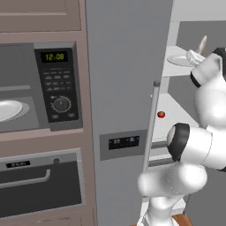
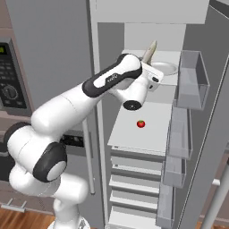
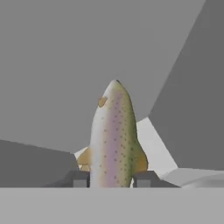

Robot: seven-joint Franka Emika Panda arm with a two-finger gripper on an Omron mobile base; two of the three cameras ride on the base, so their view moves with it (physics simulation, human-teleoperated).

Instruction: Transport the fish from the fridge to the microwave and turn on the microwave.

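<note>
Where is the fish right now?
The fish is clamped between the fingers, held up inside the open fridge just above the white bowl on the upper shelf.

Open fridge (image 2: 134,36) with white shelves, upper shelf (image 2: 172,57) carrying a white shallow bowl (image 2: 164,67) near its right edge, wider shelf below (image 2: 129,132) carrying a small red round fruit (image 2: 141,124) near its middle, apart from every edge

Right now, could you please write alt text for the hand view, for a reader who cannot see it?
A speckled fish stands between the gripper's two dark fingertips, which press against its sides, with its tapered end pointing away from the camera. Behind it are plain grey fridge walls and a strip of white shelf.
</note>
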